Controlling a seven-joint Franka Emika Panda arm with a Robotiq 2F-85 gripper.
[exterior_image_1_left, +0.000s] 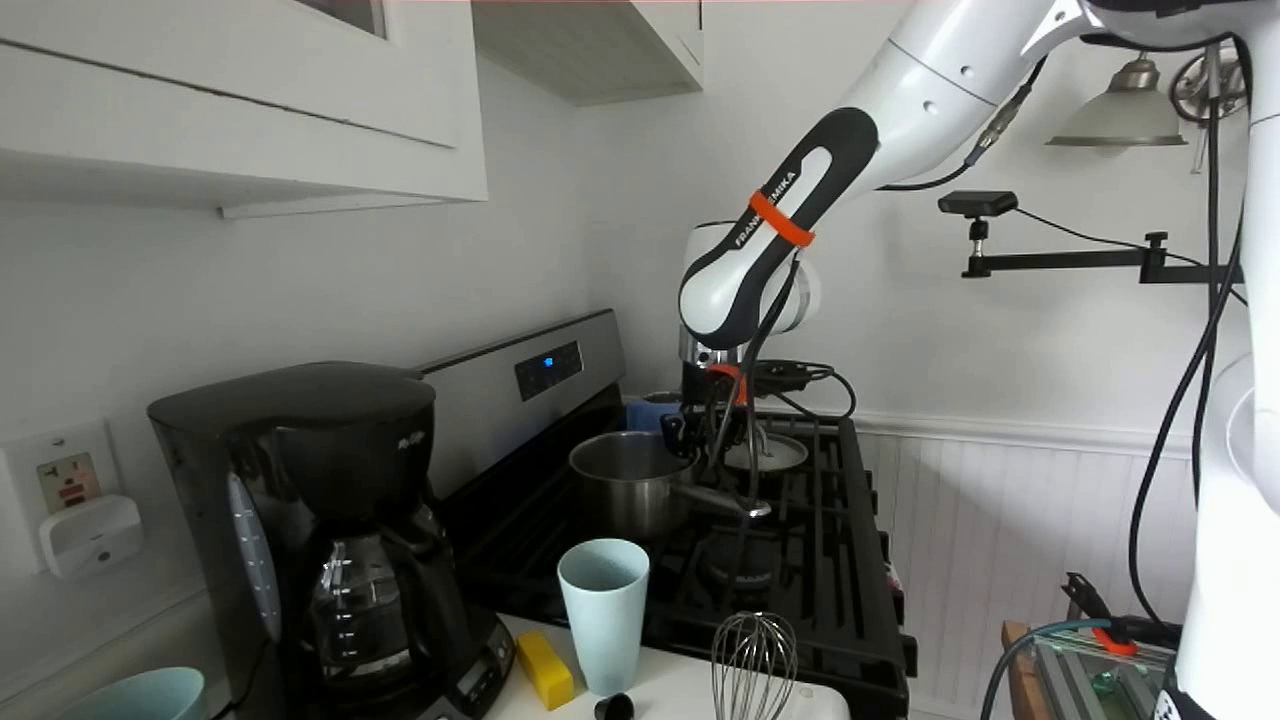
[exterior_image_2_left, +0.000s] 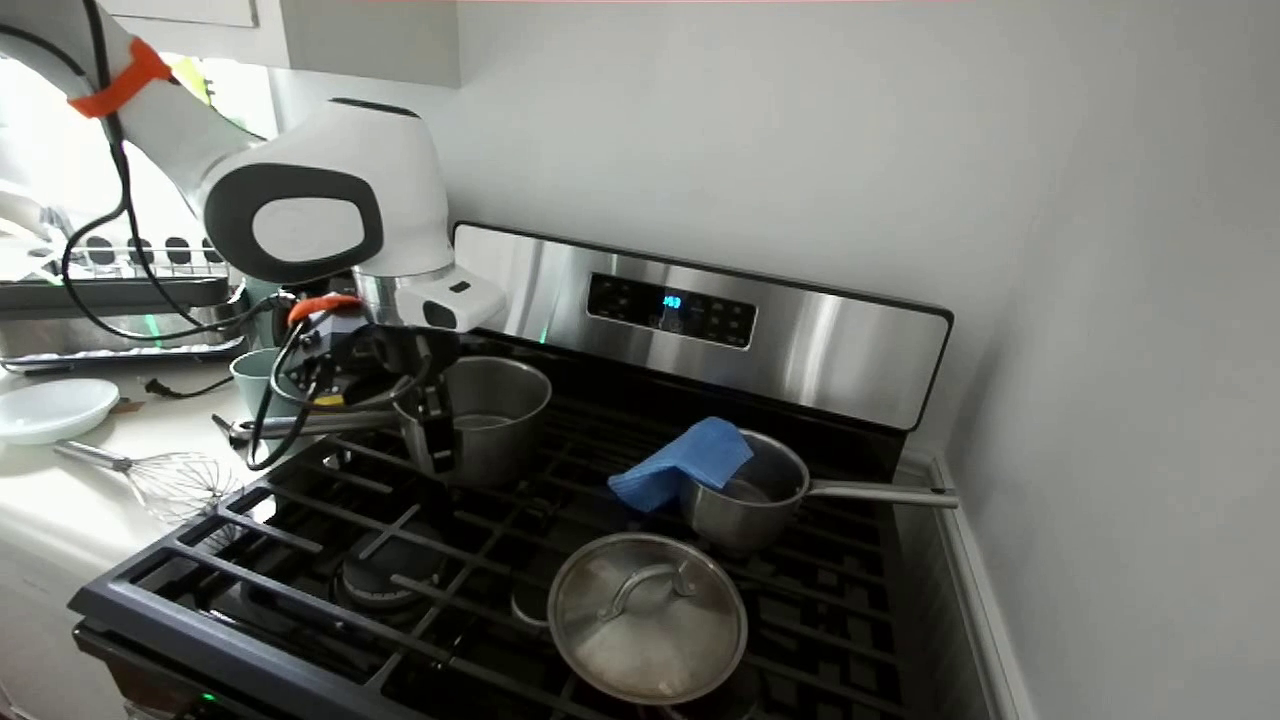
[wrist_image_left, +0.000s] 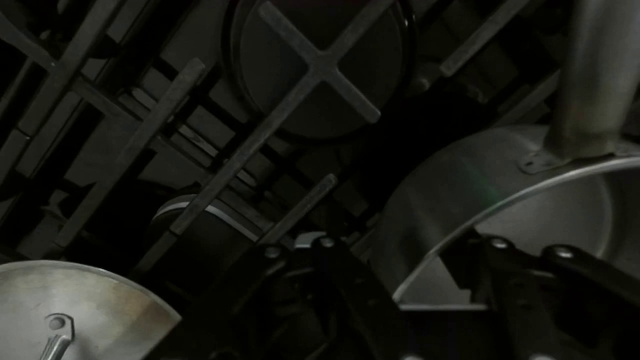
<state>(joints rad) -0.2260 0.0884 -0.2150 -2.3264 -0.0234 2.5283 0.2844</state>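
My gripper (wrist_image_left: 395, 260) is open at the rim of a large steel pot (wrist_image_left: 435, 170). In the wrist view one finger is outside the pot and the other appears over its inside. I cannot tell whether either finger touches the wall. The gripper also shows in both exterior views (exterior_image_1_left: 690, 435) (exterior_image_2_left: 436, 430), partly hidden by cables. The pot stands upright on the stove in both exterior views (exterior_image_1_left: 628, 495) (exterior_image_2_left: 505, 440). A steel lid (exterior_image_2_left: 650, 625) lies on the grates; its edge shows in the wrist view (wrist_image_left: 95, 305). A small pot (exterior_image_2_left: 735, 518) has a blue cloth (exterior_image_2_left: 690, 458) over its rim.
The black stove grates (exterior_image_2_left: 330, 570) surround the pots. The large pot's handle (exterior_image_1_left: 735, 500) sticks out below the arm. A coffee maker (exterior_image_1_left: 330, 440), a light blue cup (exterior_image_1_left: 605, 615), a yellow sponge (exterior_image_1_left: 545, 670) and a whisk (exterior_image_1_left: 755, 660) stand or lie beside the stove.
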